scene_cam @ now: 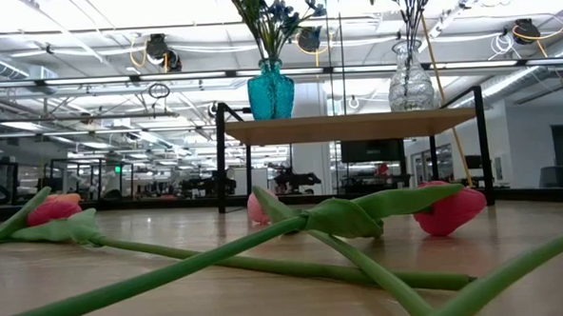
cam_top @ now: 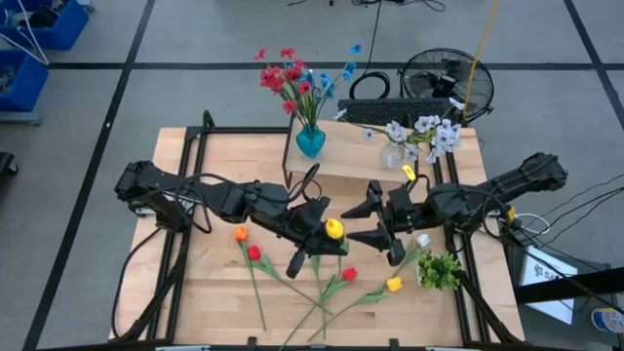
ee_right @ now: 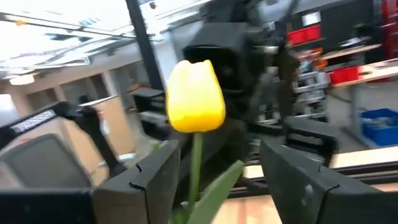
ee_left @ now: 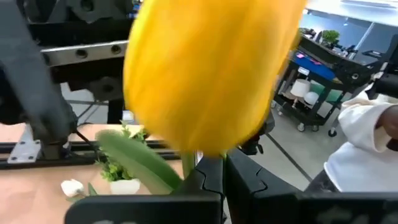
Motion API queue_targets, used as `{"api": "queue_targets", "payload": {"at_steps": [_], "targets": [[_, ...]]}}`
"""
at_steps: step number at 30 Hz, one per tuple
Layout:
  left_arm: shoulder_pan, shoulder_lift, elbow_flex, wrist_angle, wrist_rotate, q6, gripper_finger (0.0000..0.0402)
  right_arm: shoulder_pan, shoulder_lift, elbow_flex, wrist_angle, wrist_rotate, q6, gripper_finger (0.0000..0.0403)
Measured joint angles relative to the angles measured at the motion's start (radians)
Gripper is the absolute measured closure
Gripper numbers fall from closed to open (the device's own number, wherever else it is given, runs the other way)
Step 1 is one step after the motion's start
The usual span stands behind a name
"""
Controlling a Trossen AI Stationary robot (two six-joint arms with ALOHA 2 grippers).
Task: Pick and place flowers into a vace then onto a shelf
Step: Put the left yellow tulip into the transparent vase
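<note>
Wooden table (cam_top: 205,292) on grey floor (flowers strewn): left claw (cam_top: 327,237) grips yellow tulip (cam_top: 334,229); right claw (cam_top: 375,222) open.

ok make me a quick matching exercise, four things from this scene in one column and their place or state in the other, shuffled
Things:
1. yellow tulip
2. teal vase
3. right gripper
4. clear glass vase

Places or states:
A. open, facing the yellow bloom
B. on the shelf, holding red and blue flowers
C. stem clamped in the left gripper
D. on the shelf, holding white flowers

Pairs: 1-C, 2-B, 3-A, 4-D
</note>
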State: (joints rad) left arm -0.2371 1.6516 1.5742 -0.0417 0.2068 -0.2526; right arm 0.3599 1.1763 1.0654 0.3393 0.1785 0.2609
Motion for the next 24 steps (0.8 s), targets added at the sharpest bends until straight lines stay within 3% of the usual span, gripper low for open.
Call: {"api": "queue_targets", "payload": {"at_steps": [6,12,24], "targets": [[0.001,0.000,0.000,-0.010,0.040,-0.021,0.0400,0.000,0.000,0.000,0.017,0.001,0.035,0.0154],[0.008,0.000,0.000,-0.023,0.058,-0.065,0.0400,-0.002,0.057,0.000,0.148,-0.052,0.014,0.0136],[-0.003,0.000,0.000,-0.071,0.054,-0.064,0.0400,-0.003,0.090,0.000,0.194,-0.049,0.015,0.0166]]}}
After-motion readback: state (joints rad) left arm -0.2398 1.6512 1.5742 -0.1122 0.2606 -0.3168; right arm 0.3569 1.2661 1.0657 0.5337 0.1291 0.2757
